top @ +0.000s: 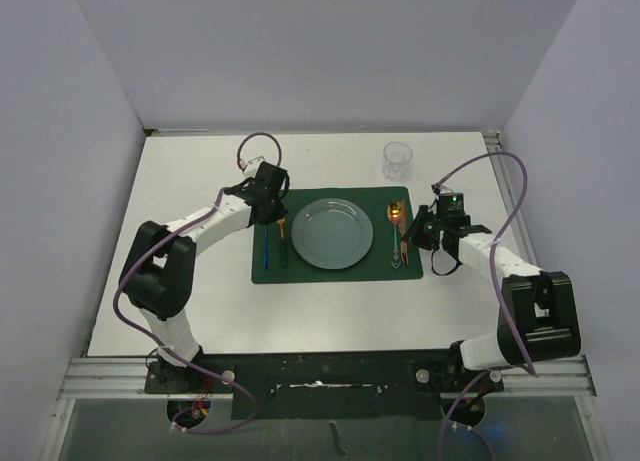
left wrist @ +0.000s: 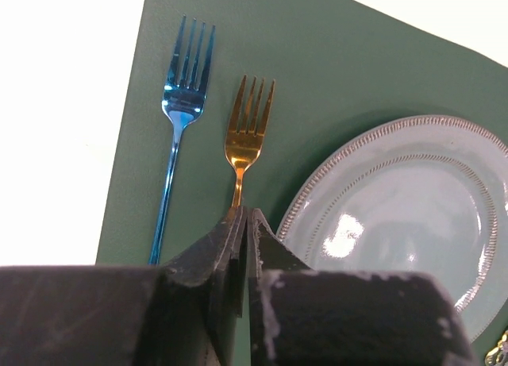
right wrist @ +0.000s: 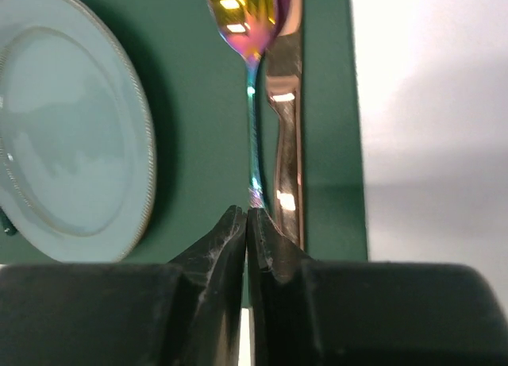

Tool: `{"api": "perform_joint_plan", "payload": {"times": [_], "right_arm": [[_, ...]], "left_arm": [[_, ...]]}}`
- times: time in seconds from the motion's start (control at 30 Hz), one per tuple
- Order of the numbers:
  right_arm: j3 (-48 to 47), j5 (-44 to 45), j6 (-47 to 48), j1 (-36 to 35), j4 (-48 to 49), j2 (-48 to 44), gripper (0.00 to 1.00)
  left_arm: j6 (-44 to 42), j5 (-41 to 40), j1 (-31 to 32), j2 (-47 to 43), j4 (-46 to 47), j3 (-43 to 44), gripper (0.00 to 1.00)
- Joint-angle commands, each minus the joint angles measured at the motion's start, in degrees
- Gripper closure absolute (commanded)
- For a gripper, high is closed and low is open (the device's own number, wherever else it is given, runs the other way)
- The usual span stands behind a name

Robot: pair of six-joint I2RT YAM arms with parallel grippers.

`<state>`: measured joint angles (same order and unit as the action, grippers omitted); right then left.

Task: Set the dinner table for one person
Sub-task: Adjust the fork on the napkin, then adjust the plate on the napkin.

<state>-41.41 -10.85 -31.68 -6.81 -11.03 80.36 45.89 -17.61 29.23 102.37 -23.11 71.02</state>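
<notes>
Possibly knocks gold fork (left wrist: 248,128) and spoon (right wrist: 252,104) crooked, with left gripper (left wrist: 244,217) and right gripper (right wrist: 247,217) pressed together at their handles.

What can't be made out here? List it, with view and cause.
Gold fork handle: left wrist view, lower end behind left fingers.
Spoon handle end: right wrist view, behind right fingers.
Knife tip: right wrist view, cut by top edge.
Glass contents: top view, too small.
</notes>
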Motion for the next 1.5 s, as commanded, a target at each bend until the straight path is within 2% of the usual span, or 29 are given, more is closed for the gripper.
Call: {"api": "perform_joint_plan", "payload": {"times": [0.0, 0.13, 0.2, 0.43, 0.87, 1.2, 1.47], "right_arm": [[-6.4, -4.7, 2.5, -0.3, 4.7, 1.5, 0.86], [-9.4, -8.8, 3.4, -0.3, 5.7, 5.9, 0.67], [-10.3, -10.7, 3.3, -0.3, 6.7, 8.3, 0.64], [-10.1, -15.1, 1.3, -0.6, 10.9, 14.5, 0.64], [-11.7, -16.3, 0.6, -1.6, 12.4, 19.1, 0.65], [-12.3, -17.1, 0.4, -2.0, 13.3, 21.7, 0.66], [-12.8, -18.0, -0.1, -2.1, 14.4, 23.6, 0.66]], "left_arm": [[-0.6, 3.0, -1.4, 1.2, 3.5, 2.7, 0.95], [-0.9, 6.6, -2.5, 2.9, 5.2, 3.3, 0.93], [-1.0, 7.6, -2.9, 3.7, 5.6, 3.8, 0.93], [-1.4, 8.9, -3.5, 5.1, 6.1, 4.5, 0.94], [-2.2, 10.7, -4.6, 8.1, 6.1, 6.1, 0.95], [-2.1, 16.6, -4.7, 8.8, 10.6, 3.3, 0.77], [-0.7, 22.8, -6.7, 2.6, 12.7, -1.3, 0.77]]}}
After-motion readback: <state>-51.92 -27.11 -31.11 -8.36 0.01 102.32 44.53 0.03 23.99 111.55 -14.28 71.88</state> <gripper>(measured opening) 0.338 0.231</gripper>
